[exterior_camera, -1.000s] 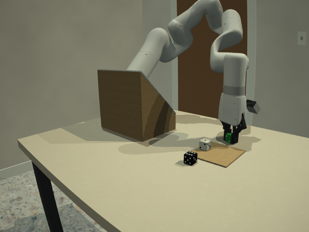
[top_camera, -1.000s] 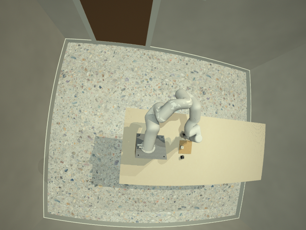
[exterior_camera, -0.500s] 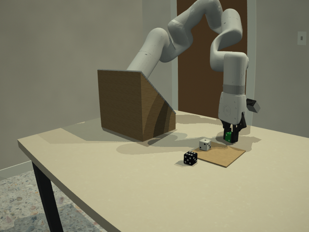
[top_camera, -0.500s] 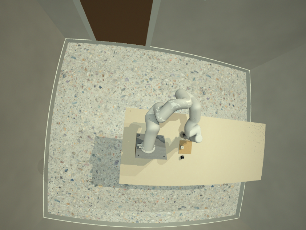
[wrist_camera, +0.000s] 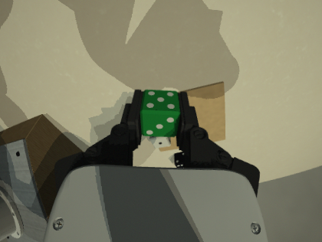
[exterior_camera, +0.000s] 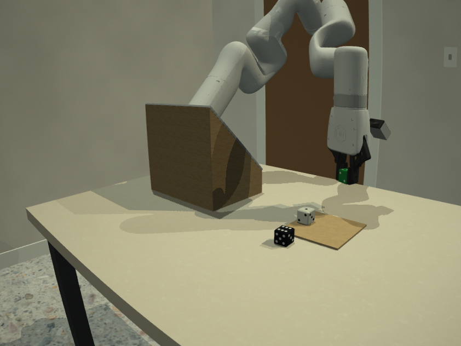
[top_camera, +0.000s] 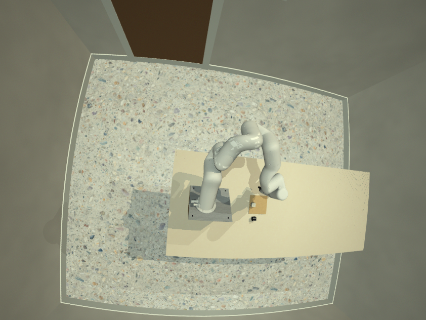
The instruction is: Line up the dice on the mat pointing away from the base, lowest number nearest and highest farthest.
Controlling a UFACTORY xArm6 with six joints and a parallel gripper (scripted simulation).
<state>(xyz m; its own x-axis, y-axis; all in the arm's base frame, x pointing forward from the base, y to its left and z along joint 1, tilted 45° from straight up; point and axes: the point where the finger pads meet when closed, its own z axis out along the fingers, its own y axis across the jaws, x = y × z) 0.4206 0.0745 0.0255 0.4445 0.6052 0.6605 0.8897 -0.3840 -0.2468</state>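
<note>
The green die (exterior_camera: 343, 176) (wrist_camera: 160, 112), gripped by the pincer (top_camera: 259, 188) (exterior_camera: 346, 178) (wrist_camera: 159, 103) above the tabletop (top_camera: 309, 213) (exterior_camera: 223, 279) (wrist_camera: 276, 57) right of centre in the exterior view, should descend level onto the mat's (top_camera: 259, 208) (exterior_camera: 327, 230) (wrist_camera: 208, 111) middle, rightward of the white die (top_camera: 253, 204) (exterior_camera: 305, 216) (wrist_camera: 160, 142) from above, leaving outer room for the black die (top_camera: 253, 218) (exterior_camera: 283, 236) (wrist_camera: 179, 159).
</note>
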